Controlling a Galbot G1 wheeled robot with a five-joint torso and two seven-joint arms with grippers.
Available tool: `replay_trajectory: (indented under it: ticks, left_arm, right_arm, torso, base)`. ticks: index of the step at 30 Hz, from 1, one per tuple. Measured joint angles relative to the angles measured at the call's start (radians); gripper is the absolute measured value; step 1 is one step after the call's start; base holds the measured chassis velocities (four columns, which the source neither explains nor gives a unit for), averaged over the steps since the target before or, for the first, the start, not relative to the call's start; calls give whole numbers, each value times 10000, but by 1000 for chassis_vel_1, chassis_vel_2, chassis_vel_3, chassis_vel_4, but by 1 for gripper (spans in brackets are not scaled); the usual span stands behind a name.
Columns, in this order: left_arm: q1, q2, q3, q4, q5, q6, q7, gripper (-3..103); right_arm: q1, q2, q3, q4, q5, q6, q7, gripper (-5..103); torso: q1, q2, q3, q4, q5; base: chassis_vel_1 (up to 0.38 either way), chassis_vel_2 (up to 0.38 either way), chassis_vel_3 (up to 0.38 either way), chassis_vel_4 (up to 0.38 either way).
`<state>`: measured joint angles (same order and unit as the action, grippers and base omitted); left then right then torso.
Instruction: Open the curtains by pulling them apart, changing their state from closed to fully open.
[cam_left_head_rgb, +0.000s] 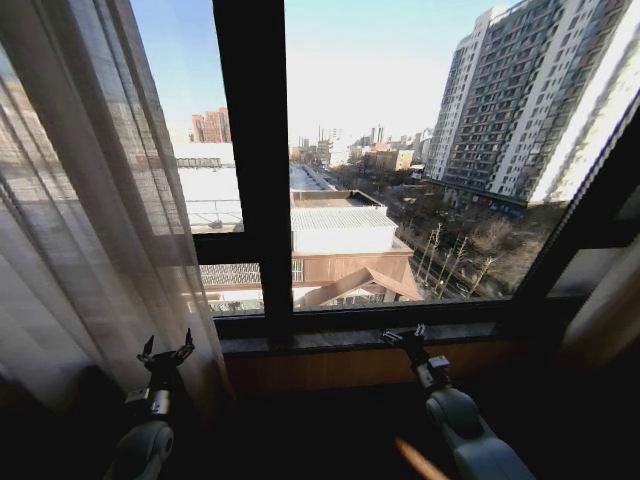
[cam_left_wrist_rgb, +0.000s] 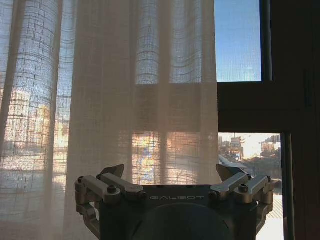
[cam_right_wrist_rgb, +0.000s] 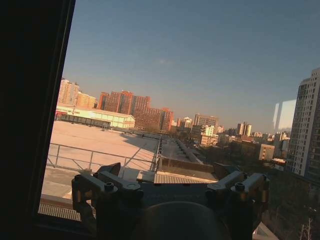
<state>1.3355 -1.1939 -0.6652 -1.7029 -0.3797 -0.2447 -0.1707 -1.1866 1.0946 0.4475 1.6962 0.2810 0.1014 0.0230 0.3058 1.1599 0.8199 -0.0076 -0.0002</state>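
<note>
My left claw (cam_left_head_rgb: 167, 352) gapes wide with nothing in it, the curtains (cam_left_head_rgb: 90, 230) hanging bunched just ahead of it. My right claw (cam_left_head_rgb: 405, 335) is spread empty too, facing bare window glass (cam_left_head_rgb: 400, 150), curtains well off to its left

A dark window frame (cam_left_head_rgb: 252, 150) with a broad vertical post stands above a brown sill (cam_left_head_rgb: 360, 338), and through the glass lie a flat white rooftop (cam_right_wrist_rgb: 100, 145), reddish city blocks (cam_right_wrist_rgb: 132, 105) and a tall apartment tower (cam_left_head_rgb: 520, 100) under blue sky.

A dark stone window sill (cam_left_head_rgb: 340, 340) runs below the glass, with the sheer curtains (cam_left_head_rgb: 90, 250) hanging past its left end.
</note>
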Motion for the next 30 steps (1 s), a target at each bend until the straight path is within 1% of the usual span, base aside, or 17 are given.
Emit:
replay_trajectory:
  ticks: [30]
  left_arm:
    - [0, 0, 0, 0, 0, 0, 4, 100]
  right_arm:
    - [0, 0, 0, 0, 0, 0, 0, 100]
  torso:
    - [0, 0, 0, -1, 1]
  base:
    - [0, 0, 0, 0]
